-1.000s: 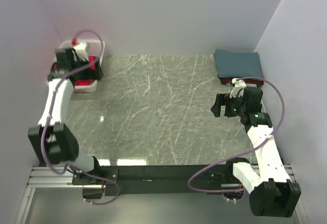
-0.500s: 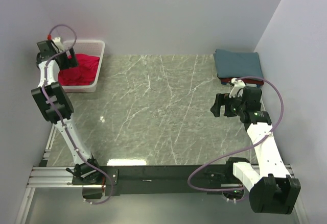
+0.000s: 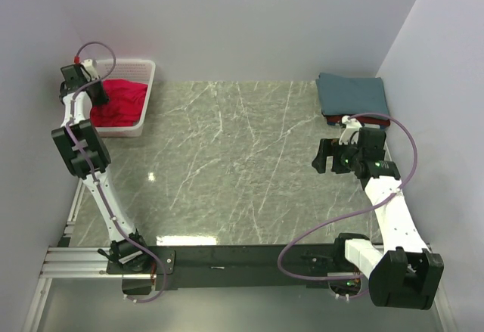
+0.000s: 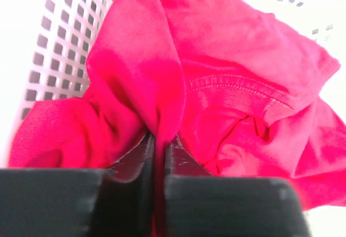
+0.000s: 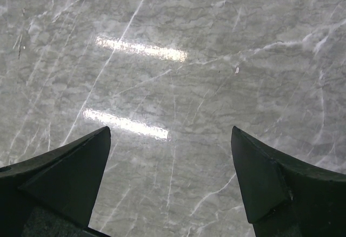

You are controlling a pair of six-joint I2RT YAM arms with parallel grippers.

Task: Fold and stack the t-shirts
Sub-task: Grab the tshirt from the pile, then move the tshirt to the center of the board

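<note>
The left gripper (image 3: 99, 95) reaches into the white lattice basket (image 3: 149, 82) at the far left corner of the marble table (image 3: 227, 166), its jaws drawn nearly together and pinching a raised fold of a bright red t-shirt (image 3: 122, 102). From the left wrist camera, the two dark fingers (image 4: 135, 158) stand close on either side of a thin ridge of red cloth, which rises between them. The rest of the garment lies crumpled below, a stitched hem running across its right side and the basket's perforated wall behind it. In the overhead view the shirt fills most of the basket in a loose heap, and the left arm stands tall at the table's left edge with its wrist bent down over the basket. The middle of the table is bare grey-green stone veined with white. The right gripper (image 3: 320, 158) hangs over the table's right side, jaws spread wide with nothing between them; its wrist camera shows only polished stone and two bright reflections between the fingertips. Just behind it, in the far right corner, a folded teal-blue t-shirt (image 3: 352, 94) lies flat on top of a darker red t-shirt (image 3: 378, 122), of which only the near edge shows.
</note>
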